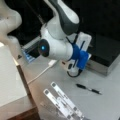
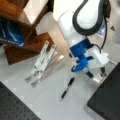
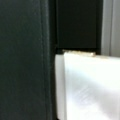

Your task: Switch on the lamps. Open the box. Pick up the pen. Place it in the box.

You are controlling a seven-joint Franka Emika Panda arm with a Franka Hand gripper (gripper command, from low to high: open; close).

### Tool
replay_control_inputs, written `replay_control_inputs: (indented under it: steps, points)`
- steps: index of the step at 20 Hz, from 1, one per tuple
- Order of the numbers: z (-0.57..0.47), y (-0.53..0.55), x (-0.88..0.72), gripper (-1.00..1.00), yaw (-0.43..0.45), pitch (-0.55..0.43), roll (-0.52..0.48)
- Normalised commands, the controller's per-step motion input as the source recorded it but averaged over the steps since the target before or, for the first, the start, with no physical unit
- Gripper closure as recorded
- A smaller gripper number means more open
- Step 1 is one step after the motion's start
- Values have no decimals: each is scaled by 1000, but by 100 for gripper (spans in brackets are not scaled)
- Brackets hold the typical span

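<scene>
Gripper [image 2: 96,75] is open; it sits low at the closed box [image 1: 105,53] front. Pen [image 1: 88,89] lies nearby; a sweep could scatter it.

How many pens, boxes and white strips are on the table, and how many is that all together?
Pen: 1, lying loose on the table.
Box: 1, black lid down.
White strips: 2, side by side.
Total: 4.
The gripper is down by the box, away from the pen.
</scene>
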Motion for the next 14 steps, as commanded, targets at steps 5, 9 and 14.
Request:
replay_control_inputs:
  steps: [5, 9, 14]
  points:
    - [-126, -12, 54, -100, -1, -58, 239]
    - [-117, 17, 84, -100, -26, -66, 232]
    - [-78, 89, 134, -100, -34, -61, 218]
